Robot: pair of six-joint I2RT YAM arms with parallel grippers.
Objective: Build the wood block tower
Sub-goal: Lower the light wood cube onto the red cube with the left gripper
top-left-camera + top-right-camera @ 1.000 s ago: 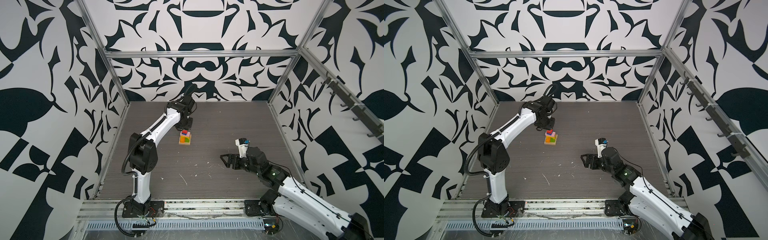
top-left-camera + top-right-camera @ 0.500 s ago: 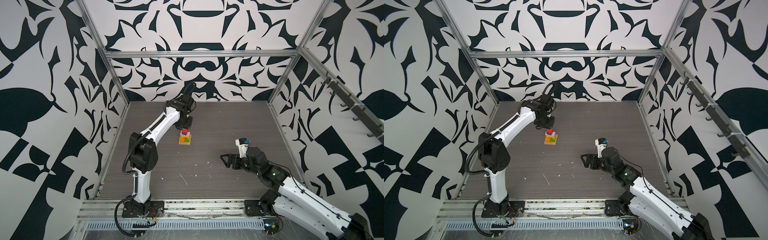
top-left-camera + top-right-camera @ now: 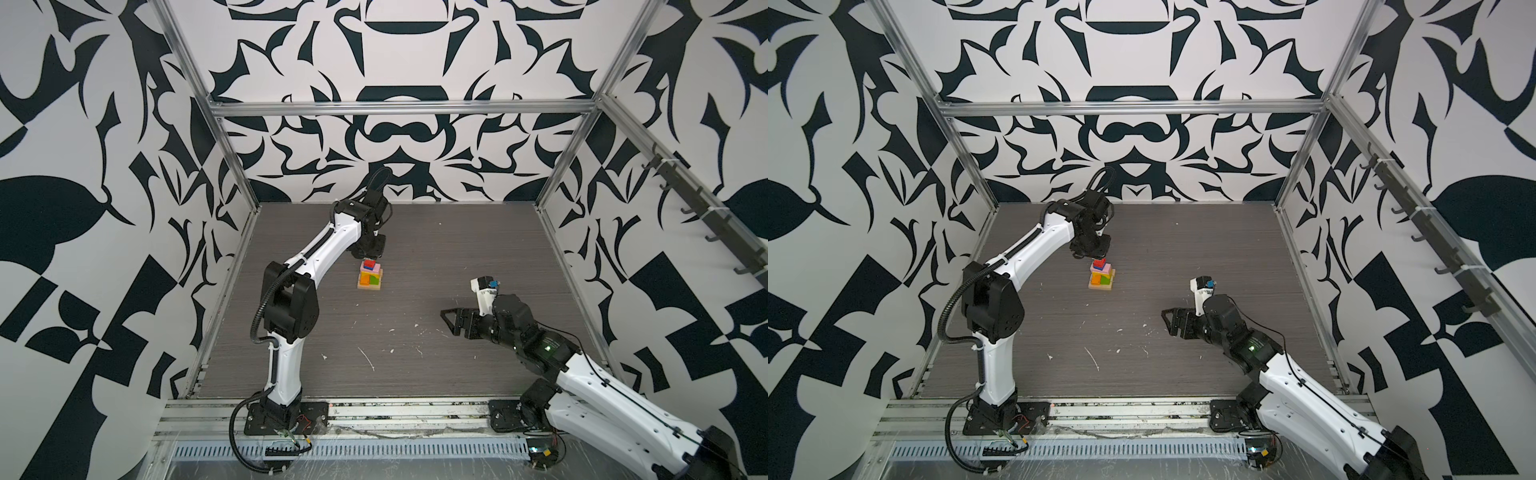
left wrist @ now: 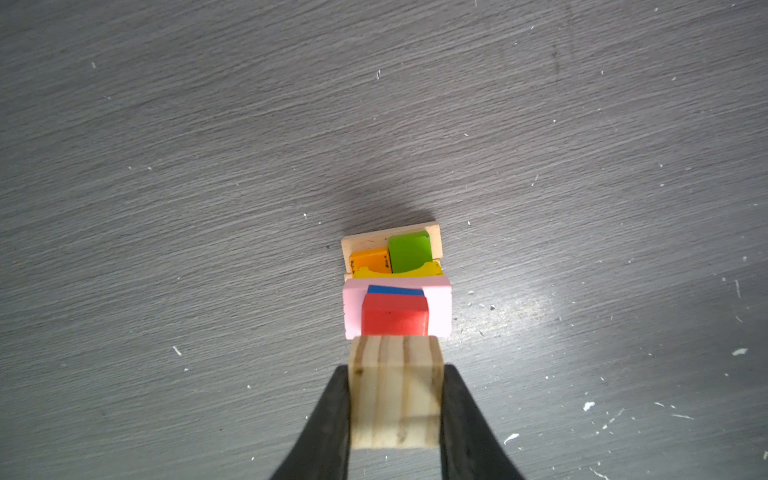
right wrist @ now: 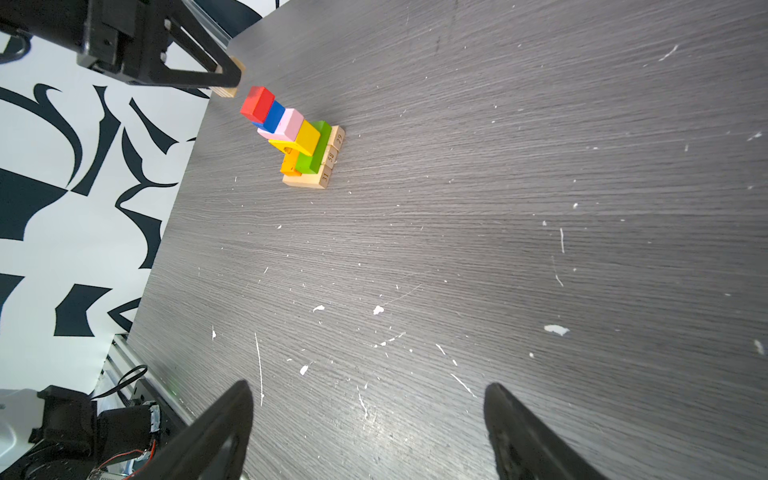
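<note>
The tower [image 3: 370, 276] [image 3: 1101, 276] stands left of the table's middle: tan plank base, orange and green blocks, yellow and pink, then blue and a red block [image 4: 395, 318] on top. My left gripper [image 3: 371, 249] [image 3: 1092, 251] [image 4: 397, 370] is shut on a tan cube [image 4: 395, 390] [image 5: 227, 79]. It holds the cube in the air just behind the tower [image 5: 299, 141] and a little above its top, not touching it. My right gripper [image 3: 453, 322] [image 3: 1173, 320] [image 5: 368, 385] is open and empty, low over the table to the right, pointing toward the tower.
The dark wood-grain table [image 3: 415, 257] carries white scuffs and flecks. Black-and-white patterned walls on a metal frame [image 3: 552, 232] close three sides. A metal rail [image 3: 374, 409] with both arm bases runs along the front edge.
The left wrist has barely moved with the tan cube, staying behind the tower. The right arm has not moved.
</note>
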